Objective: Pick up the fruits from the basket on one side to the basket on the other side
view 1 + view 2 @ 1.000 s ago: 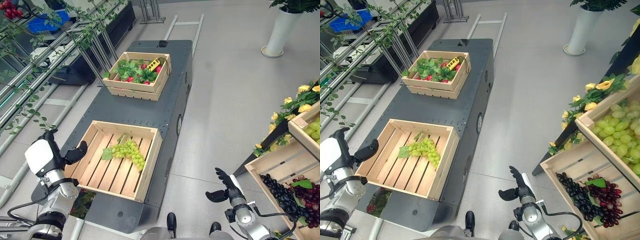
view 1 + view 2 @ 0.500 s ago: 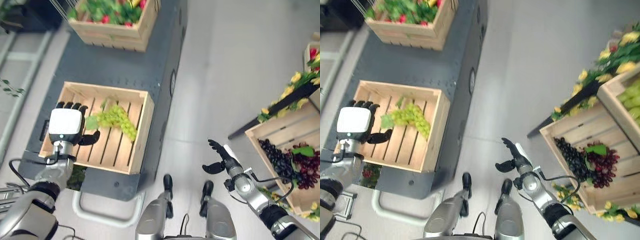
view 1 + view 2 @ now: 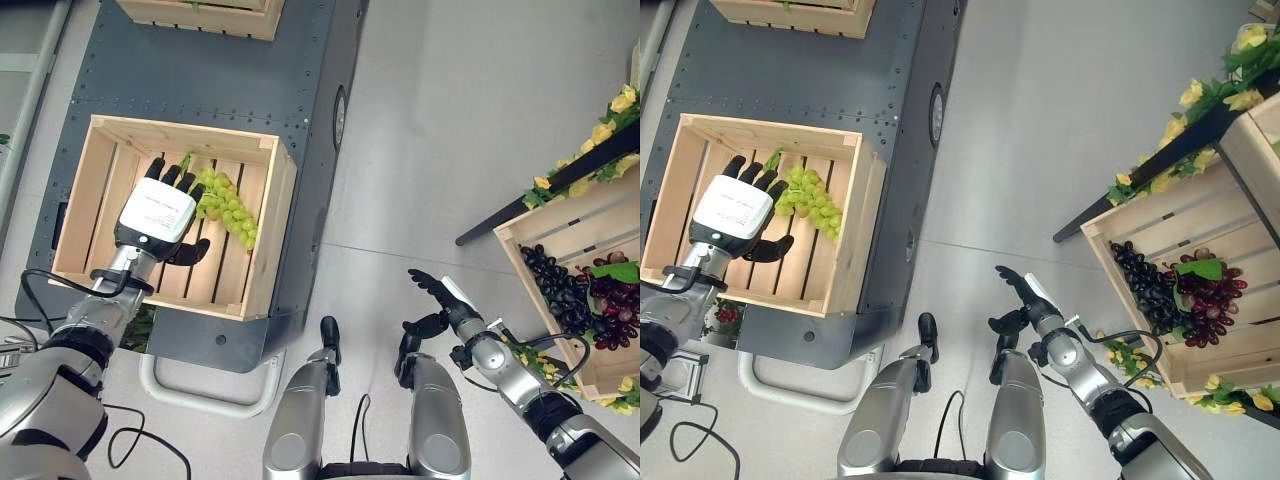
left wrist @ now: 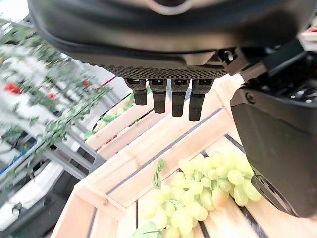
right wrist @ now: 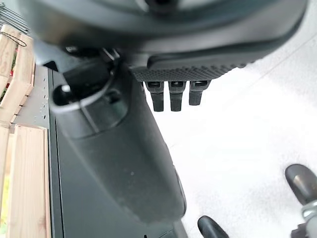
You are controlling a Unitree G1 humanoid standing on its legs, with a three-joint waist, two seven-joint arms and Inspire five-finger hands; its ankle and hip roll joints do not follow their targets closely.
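Left hand [image 3: 155, 212] has moved in over the green grapes [image 3: 225, 200] at frame left – fingers straight, apart, nothing gripped yet – grasp next.

far crate [image 3: 200, 12]: cut by top edge | green grapes [image 3: 226, 200]: partly under left hand [image 3: 157, 212]

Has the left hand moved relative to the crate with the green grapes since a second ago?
Yes. The left hand was outside the wooden crate, beyond its left wall; now it hovers inside, open, over the slats, fingers at the green grapes.
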